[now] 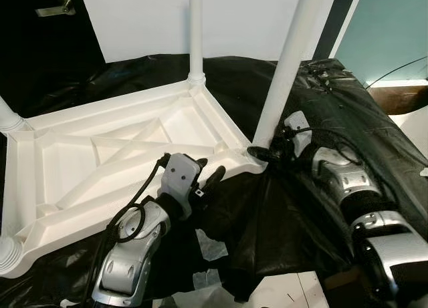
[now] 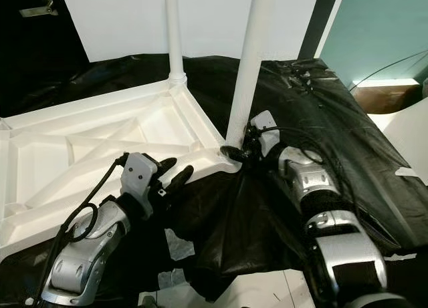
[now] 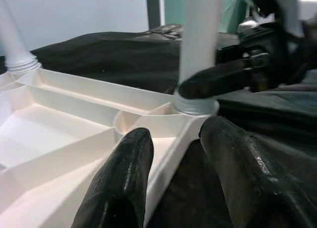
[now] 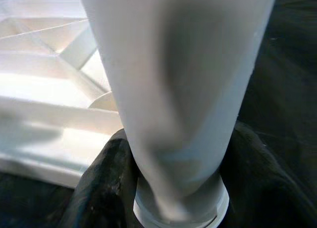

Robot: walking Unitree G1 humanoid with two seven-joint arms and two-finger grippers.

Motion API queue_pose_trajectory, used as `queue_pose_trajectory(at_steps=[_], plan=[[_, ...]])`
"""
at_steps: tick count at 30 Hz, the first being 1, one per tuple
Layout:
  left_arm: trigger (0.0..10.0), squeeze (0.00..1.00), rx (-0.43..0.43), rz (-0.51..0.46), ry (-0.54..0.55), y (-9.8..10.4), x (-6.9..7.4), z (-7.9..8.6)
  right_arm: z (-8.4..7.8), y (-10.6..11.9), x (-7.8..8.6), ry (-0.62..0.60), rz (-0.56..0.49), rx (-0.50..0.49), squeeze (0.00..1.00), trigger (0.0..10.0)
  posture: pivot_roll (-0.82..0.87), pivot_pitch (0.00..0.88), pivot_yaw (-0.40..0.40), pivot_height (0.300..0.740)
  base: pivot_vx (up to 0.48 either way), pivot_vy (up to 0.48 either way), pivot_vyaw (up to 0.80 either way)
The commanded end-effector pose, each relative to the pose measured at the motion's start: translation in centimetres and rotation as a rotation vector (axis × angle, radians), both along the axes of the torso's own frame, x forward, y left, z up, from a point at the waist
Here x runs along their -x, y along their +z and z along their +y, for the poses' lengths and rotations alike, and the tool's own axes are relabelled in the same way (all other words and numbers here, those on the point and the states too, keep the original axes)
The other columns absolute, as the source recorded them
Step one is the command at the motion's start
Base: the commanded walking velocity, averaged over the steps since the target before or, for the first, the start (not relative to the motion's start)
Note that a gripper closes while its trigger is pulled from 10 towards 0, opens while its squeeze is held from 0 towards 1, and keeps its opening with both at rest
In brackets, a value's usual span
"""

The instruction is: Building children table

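Lying upside down on black sheeting (image 1: pixel 321 114), the white tabletop (image 1: pixel 100 161) had its ribs showing. At its near edge the left gripper (image 1: pixel 206 178) straddled the rim, fingers (image 3: pixel 119 183) apart. At the corner the right gripper (image 1: pixel 264 152) was clamped round the base of an upright leg (image 1: pixel 291 61).

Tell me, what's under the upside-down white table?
Crinkly black sheeting lies under the white tabletop and spreads out around it. What the sheeting covers is hidden. The right gripper grips a leg at its base, and the left gripper straddles the rim.
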State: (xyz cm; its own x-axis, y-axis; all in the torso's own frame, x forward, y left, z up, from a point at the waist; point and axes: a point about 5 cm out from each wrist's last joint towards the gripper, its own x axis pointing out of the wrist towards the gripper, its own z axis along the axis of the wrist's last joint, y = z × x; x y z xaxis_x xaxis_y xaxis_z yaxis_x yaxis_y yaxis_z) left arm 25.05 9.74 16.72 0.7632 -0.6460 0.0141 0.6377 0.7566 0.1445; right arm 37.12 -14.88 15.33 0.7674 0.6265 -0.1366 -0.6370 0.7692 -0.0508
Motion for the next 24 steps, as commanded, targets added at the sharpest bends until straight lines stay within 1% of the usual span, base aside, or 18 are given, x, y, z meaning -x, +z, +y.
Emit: queue_pose_trajectory(at_steps=[1, 2, 3, 4, 5, 6, 9, 11, 12, 13, 14, 15, 19, 24], plan=[[10.0, 0.00, 0.013, -0.008, 0.023, 0.1, -0.2, -0.1, -0.3, -1.6, 0.4, -0.129, 0.080, -0.080, 0.00, 10.0, 0.12, 0.038, -0.042, 0.740, 0.000, 0.000, 0.00], [10.0, 0.00, 0.015, -0.008, 0.018, 0.2, -0.2, -0.2, 0.0, -1.9, 0.5, -0.176, 0.096, -0.101, 0.00, 10.0, 0.12, 0.038, -0.042, 0.740, 0.000, 0.000, 0.00], [10.0, 0.00, 0.010, -0.010, 0.017, 0.1, -0.3, -0.1, 0.5, -2.5, 0.9, -0.239, 0.107, -0.103, 0.00, 10.0, 0.11, 0.038, -0.039, 0.740, 0.000, 0.000, 0.00], [10.0, 0.00, 0.005, -0.012, 0.017, 0.1, -0.3, -0.1, 0.8, -2.9, 1.2, -0.279, 0.113, -0.099, 0.00, 10.0, 0.11, 0.038, -0.038, 0.740, 0.000, 0.000, 0.00], [10.0, 0.00, 0.000, -0.012, 0.020, 0.0, -0.3, 0.0, 1.1, -3.2, 1.5, -0.311, 0.127, -0.110, 0.00, 10.0, 0.11, 0.037, -0.037, 0.740, 0.000, 0.000, 0.00], [10.0, 0.00, 0.000, -0.012, 0.020, 0.0, -0.3, 0.0, 1.1, -3.2, 1.5, -0.311, 0.127, -0.110, 0.00, 10.0, 0.11, 0.037, -0.037, 0.740, 0.000, 0.000, 0.00], [10.0, 0.00, 0.003, -0.009, 0.029, 0.1, -0.5, 0.3, 2.5, -3.8, 2.9, -0.523, 0.132, -0.194, 0.00, 10.0, 0.10, 0.041, -0.039, 0.740, 0.000, 0.000, 0.00], [10.0, 0.00, 0.007, -0.010, 0.031, 0.1, -0.5, 0.3, 2.9, -3.7, 3.4, -0.593, 0.123, -0.218, 0.00, 10.0, 0.10, 0.041, -0.039, 0.740, 0.000, 0.000, 0.00], [10.0, 0.00, 0.010, -0.008, 0.031, 0.1, -0.5, 0.2, 3.6, -3.8, 3.6, -0.579, 0.115, -0.202, 0.00, 10.0, 0.10, 0.037, -0.038, 0.740, 0.000, 0.000, 0.00], [10.0, 0.00, 0.010, -0.008, 0.031, 0.1, -0.5, 0.2, 3.6, -3.8, 3.6, -0.579, 0.115, -0.202, 0.00, 10.0, 0.10, 0.037, -0.038, 0.740, 0.000, 0.000, 0.00], [10.0, 0.00, 0.014, -0.006, 0.030, 0.1, -0.5, 0.1, 4.2, -3.9, 3.8, -0.556, 0.115, -0.187, 0.00, 10.0, 0.10, 0.034, -0.037, 0.740, 0.000, 0.000, 0.00], [10.0, 0.00, 0.018, -0.001, 0.027, 0.1, -0.5, 0.0, 4.4, -3.9, 3.8, -0.546, 0.114, -0.183, 0.00, 10.0, 0.11, 0.031, -0.036, 0.740, 0.000, 0.000, 0.00], [10.0, 0.00, 0.019, 0.005, 0.017, -0.1, -0.3, -0.3, 4.0, -3.5, 3.7, -0.555, 0.101, -0.180, 0.00, 10.0, 0.11, 0.027, -0.036, 0.740, 0.000, 0.000, 0.00], [10.0, 0.00, 0.017, 0.006, 0.019, -0.2, -0.3, -0.2, 3.9, -2.9, 3.8, -0.577, 0.079, -0.182, 0.00, 10.0, 0.11, 0.017, -0.033, 0.740, 0.000, 0.000, 0.00]])
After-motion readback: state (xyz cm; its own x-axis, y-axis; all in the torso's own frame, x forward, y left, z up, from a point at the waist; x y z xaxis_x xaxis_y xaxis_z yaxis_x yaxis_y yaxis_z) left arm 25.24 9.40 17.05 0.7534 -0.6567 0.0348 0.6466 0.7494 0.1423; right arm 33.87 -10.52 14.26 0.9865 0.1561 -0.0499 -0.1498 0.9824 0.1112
